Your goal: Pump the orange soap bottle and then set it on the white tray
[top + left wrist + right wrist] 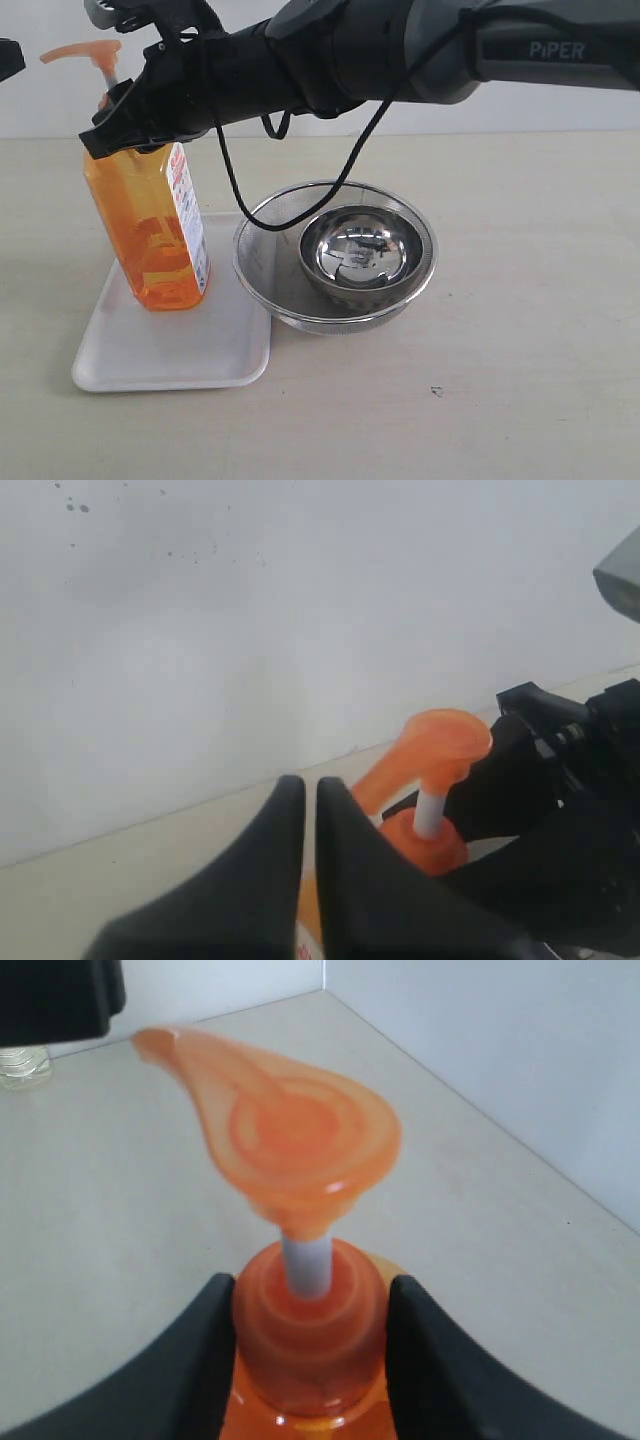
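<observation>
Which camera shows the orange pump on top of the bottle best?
The right wrist view: the pump fills the frame from above, spout and white stem clear. The exterior view shows it small and side-on at the top left. The left wrist view shows it blurred, its spout partly behind the left gripper.

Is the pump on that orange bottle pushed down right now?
No, up. On the orange soap bottle, the white stem shows bare between pump head and collar.
</observation>
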